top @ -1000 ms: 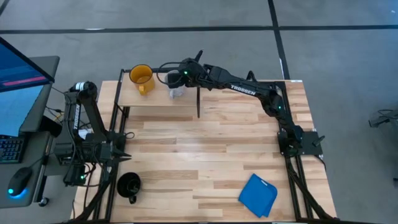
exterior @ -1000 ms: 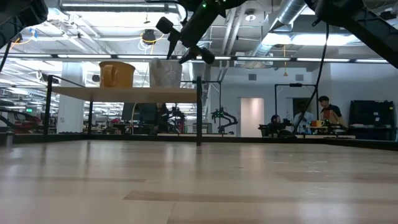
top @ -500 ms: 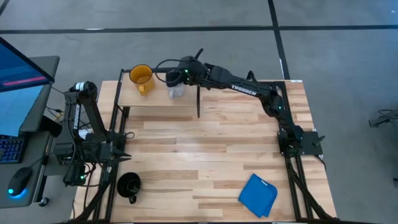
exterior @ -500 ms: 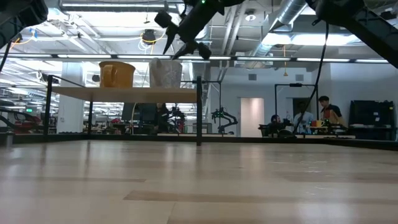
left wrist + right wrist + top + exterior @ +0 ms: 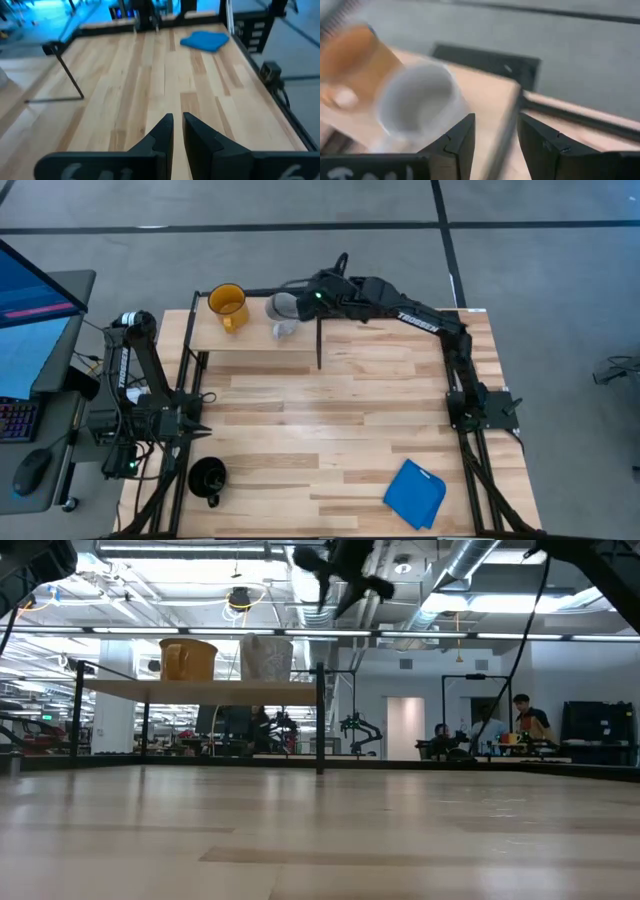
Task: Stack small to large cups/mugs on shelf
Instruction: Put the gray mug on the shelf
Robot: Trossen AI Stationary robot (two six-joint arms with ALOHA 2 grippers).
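The yellow-orange mug (image 5: 227,305) and the pale grey-white mug (image 5: 282,311) stand upright side by side on the light-wood shelf (image 5: 250,340) at the table's far left corner. The low view shows them too: yellow-orange mug (image 5: 187,660), grey-white mug (image 5: 266,657), shelf (image 5: 200,687). The black mug (image 5: 208,477) stands on the tabletop near the near left corner. My right gripper (image 5: 495,135) is open and hangs in the air just right of and above the grey-white mug (image 5: 420,105), touching nothing. My left gripper (image 5: 178,125) is shut and waits at the table's left edge.
A blue folded cloth (image 5: 415,493) lies near the table's near right corner. The shelf's black frame post (image 5: 318,345) stands at its right front corner. The slatted tabletop (image 5: 340,420) between shelf, black mug and cloth is bare. People sit far off in the room (image 5: 500,730).
My right gripper has risen from over the grey-white mug and drawn back toward the table's right. The grey-white mug stays upright on the shelf beside the yellow-orange one.
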